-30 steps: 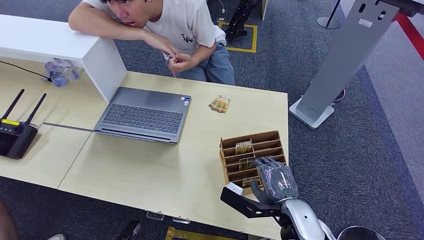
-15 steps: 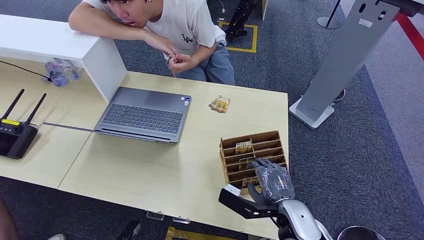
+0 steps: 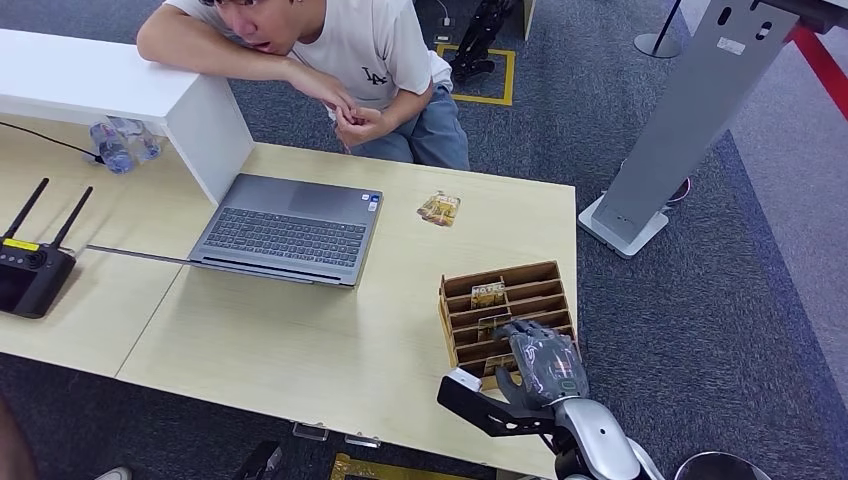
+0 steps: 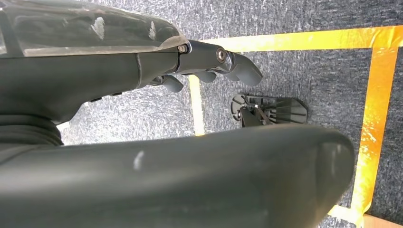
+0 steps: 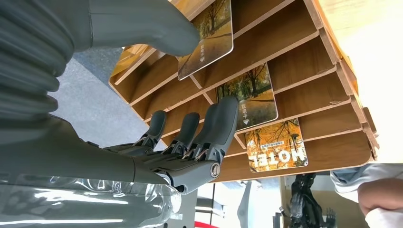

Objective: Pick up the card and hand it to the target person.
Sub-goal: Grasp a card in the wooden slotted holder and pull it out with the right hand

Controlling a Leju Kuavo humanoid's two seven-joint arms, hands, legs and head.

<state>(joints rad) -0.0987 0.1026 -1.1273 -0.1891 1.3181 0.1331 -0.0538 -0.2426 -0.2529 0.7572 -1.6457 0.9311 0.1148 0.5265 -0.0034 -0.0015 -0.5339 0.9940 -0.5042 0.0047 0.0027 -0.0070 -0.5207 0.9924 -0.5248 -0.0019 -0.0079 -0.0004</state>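
Observation:
A wooden card holder [image 3: 520,279] stands near the table's right edge with several picture cards in its slots. My right hand [image 3: 545,362] hangs over its near slots, fingers apart, gripping nothing. In the right wrist view the thumb [image 5: 157,28] touches the edge of the nearest card [image 5: 212,33], and the fingers [image 5: 218,123] lie against the holder [image 5: 304,57] beside the middle card [image 5: 252,97]. A third card marked HOTEL [image 5: 278,152] sits one slot further. My left hand [image 4: 199,61] hangs above the carpet, holding nothing. The person [image 3: 340,50] leans on the white counter beyond the table.
An open laptop [image 3: 290,230] sits mid-table, with a small stack of cards [image 3: 439,208] to its right. A black remote controller with antennas is at the left. The white counter [image 3: 110,85] rises at the back left. A grey stand [image 3: 670,130] stands right of the table.
My right hand has sunk slightly toward the near slots of the holder. The person's hands shifted a little.

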